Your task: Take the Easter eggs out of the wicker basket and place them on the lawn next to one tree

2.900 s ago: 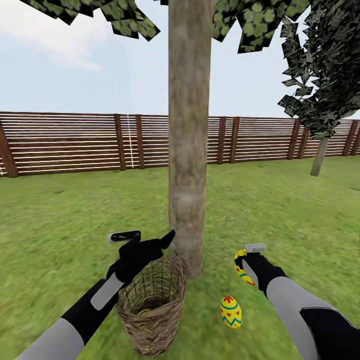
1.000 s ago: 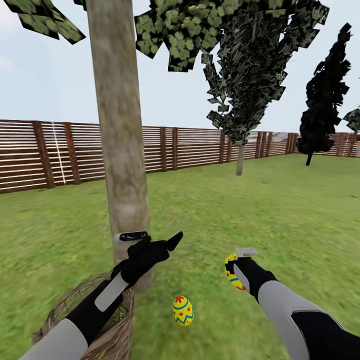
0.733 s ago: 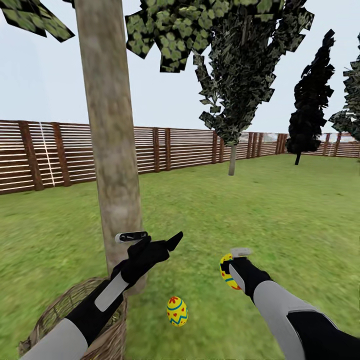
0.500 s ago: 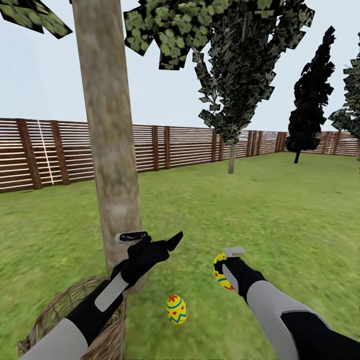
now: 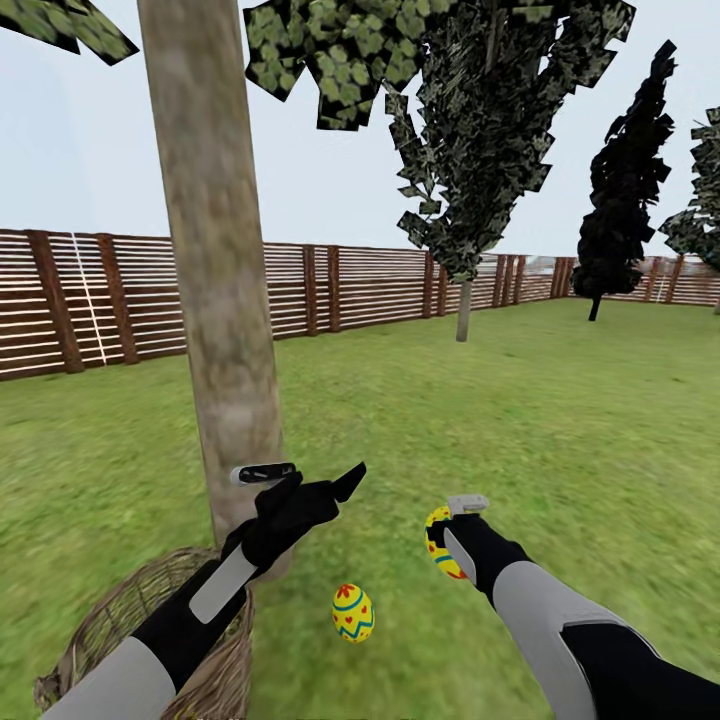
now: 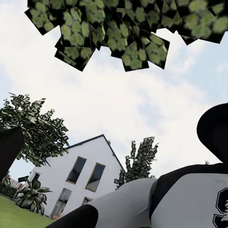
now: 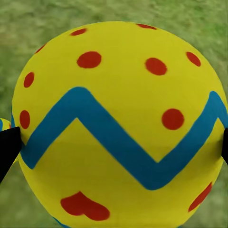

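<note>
Your view has swung right, so the wicker basket (image 5: pixel 150 640) now sits at lower left beside the tree (image 5: pixel 215 300). One egg (image 5: pixel 353 612) lies on the lawn (image 5: pixel 500 420) near the trunk. Your right gripper (image 5: pixel 440 540) is to the right of it, jaws clamped on the second egg (image 7: pixel 118 123); the left gripper (image 5: pixel 300 475) stands open, empty.

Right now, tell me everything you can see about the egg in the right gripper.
The held egg is bright yellow and smooth, with a blue zigzag band around its middle, red dots above and a red heart mark below. The right gripper is shut on it, dark fingertips at either side, holding it above the lawn, apart from the egg on the grass.
</note>
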